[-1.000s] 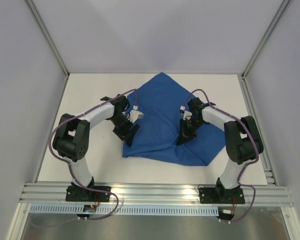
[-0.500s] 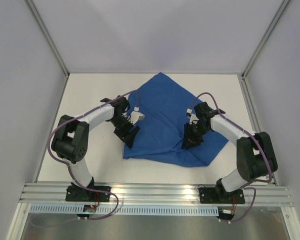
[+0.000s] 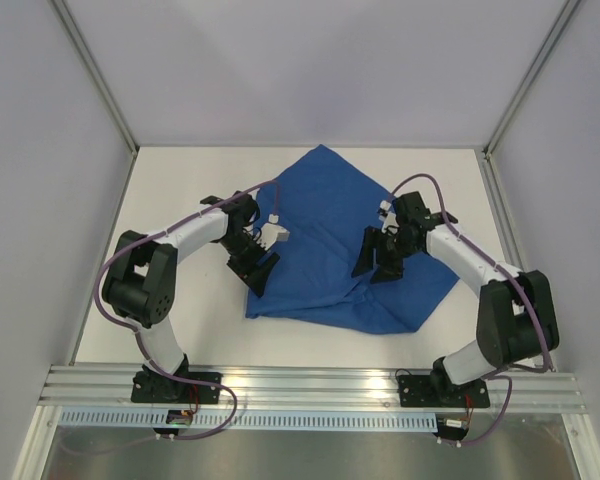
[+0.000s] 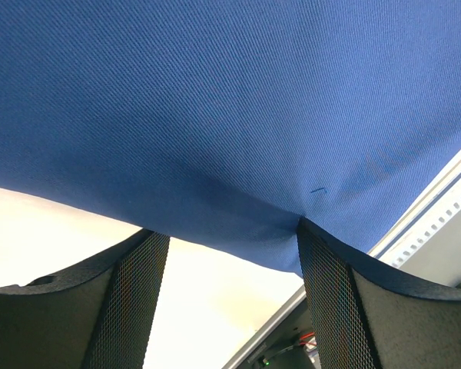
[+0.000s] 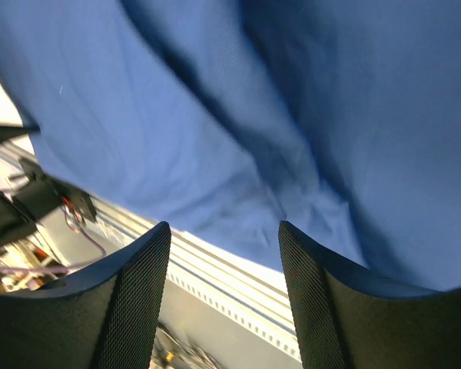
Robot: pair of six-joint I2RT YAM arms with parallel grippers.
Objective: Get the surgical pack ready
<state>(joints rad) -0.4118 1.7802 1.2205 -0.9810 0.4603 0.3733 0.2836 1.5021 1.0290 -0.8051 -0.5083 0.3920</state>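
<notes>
The surgical pack shows as a large royal-blue cloth drape (image 3: 330,225) lying rumpled on the white table, one corner pointing to the back. My left gripper (image 3: 255,265) stands open at the drape's near-left edge. In the left wrist view the drape (image 4: 230,115) lies beyond the gripper (image 4: 227,246), and its hem touches the right fingertip (image 4: 311,238). My right gripper (image 3: 377,256) hovers open over the drape's right half. In the right wrist view there are creased folds of the drape (image 5: 292,115) beyond the gripper (image 5: 224,231), with nothing between its fingers.
The white table (image 3: 180,180) is boxed in by grey walls and slanted metal posts (image 3: 95,75). An aluminium rail (image 3: 310,385) runs along the near edge, carrying both arm bases. Purple cables loop over each forearm.
My right gripper has gone from shut to open, letting go of the drape, and has lifted slightly while its elbow swung right. The left arm has hardly moved.
</notes>
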